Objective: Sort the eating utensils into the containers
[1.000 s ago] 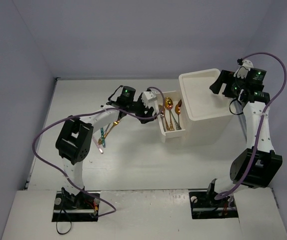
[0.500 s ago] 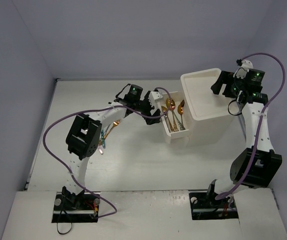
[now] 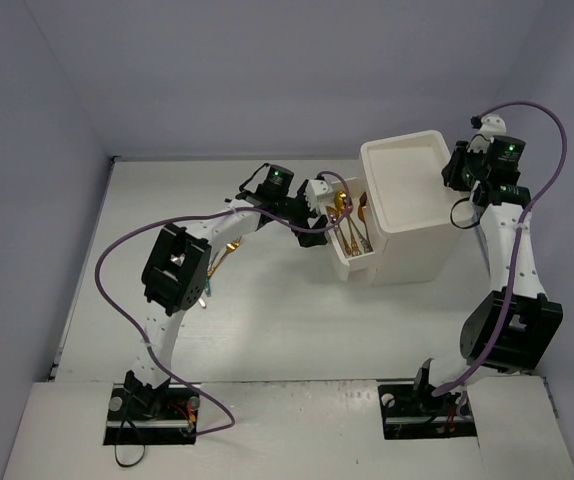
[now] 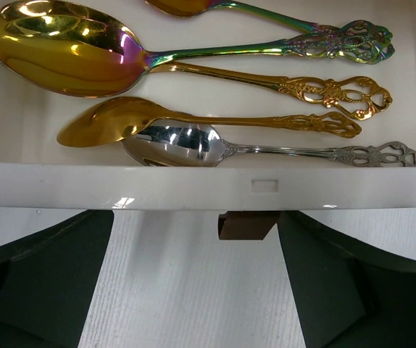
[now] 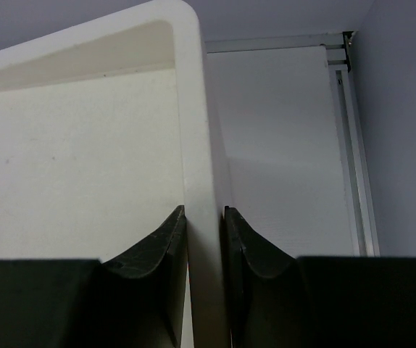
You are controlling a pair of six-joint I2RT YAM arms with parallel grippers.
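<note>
The left gripper [image 4: 201,290] gapes empty around the handle [image 4: 246,225] of the drawer [image 4: 63,185] holding spoons [image 4: 215,119]. The right gripper [image 5: 205,232] is clamped on the rim of the unit [image 5: 192,109]. If that clamp slips, moving the drawer could drag the unit. More cutlery [image 3: 210,268] lies left on the table [image 3: 267,330].

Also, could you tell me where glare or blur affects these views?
Left wrist: glare spots on the big gold spoon, the left fingers dark and soft. Right wrist: the right fingers nearly black, the unit's wall evenly lit. Top: even light, soft shadows.
</note>
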